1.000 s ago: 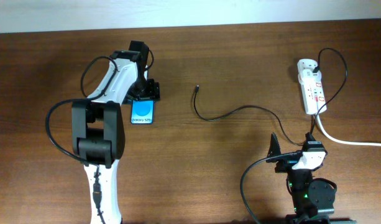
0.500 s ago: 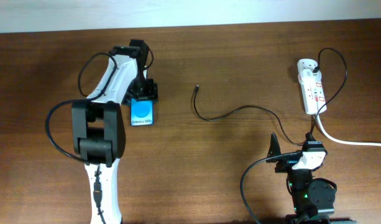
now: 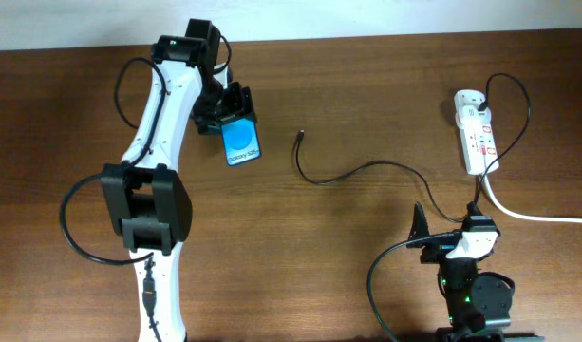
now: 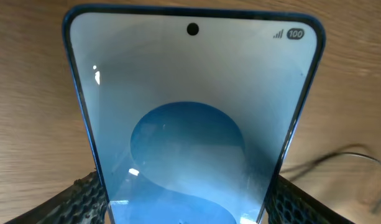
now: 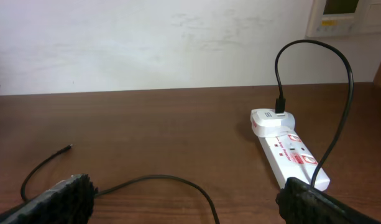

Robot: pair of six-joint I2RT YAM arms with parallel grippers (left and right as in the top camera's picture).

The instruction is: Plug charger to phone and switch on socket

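The left tool (image 3: 233, 107) is clamped on the phone (image 4: 190, 124), its pads (image 4: 84, 199) pressing the lower side edges. The phone is held tilted above the counter, left of centre. Its pale screen carries a blue disc, a punch-hole camera, signal bars and "100" in the upper corner. The white writing at its foot reads "Galaxy S25" from overhead, though its very end is too small to read. Just right of it lies the charger (image 3: 366, 167), a thin black curvy cable, its tip free on the wood. The white socket (image 3: 476, 133) with red markings lies far right, a black plug in its end. The right tool (image 5: 184, 190) gapes wide, holding nothing.
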